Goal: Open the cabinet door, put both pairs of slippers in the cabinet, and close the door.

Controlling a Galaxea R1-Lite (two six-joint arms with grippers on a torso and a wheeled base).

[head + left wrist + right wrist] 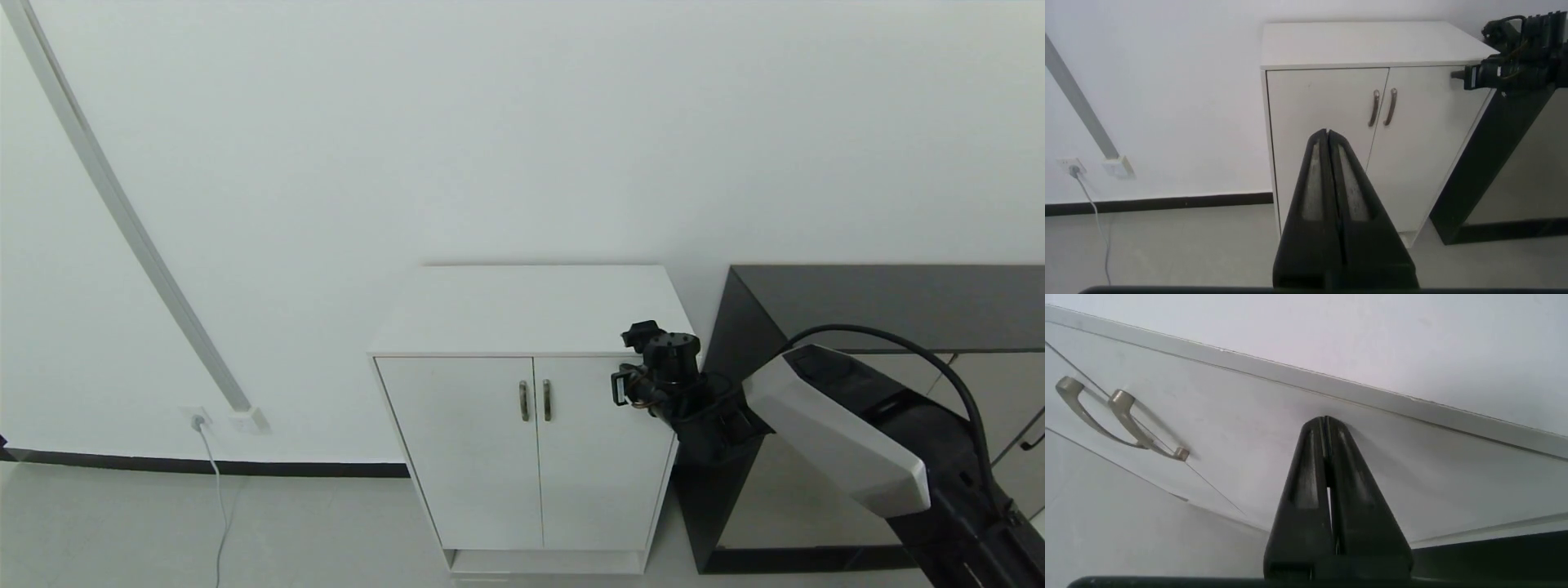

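Head view: white two-door cabinet (465,441) closed, handles (523,401) at centre; left pincer (1327,133), right pincer (1327,421) clenched.

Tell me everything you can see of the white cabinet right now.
The white cabinet stands upright against the wall, smooth and matte, with a flat top and a recessed plinth at the floor. Its two doors are shut, meeting at a centre seam flanked by slim upright metal handles. A dark cabinet stands close on its right. The right gripper, shut, is close to the right door's upper part; contact cannot be told.
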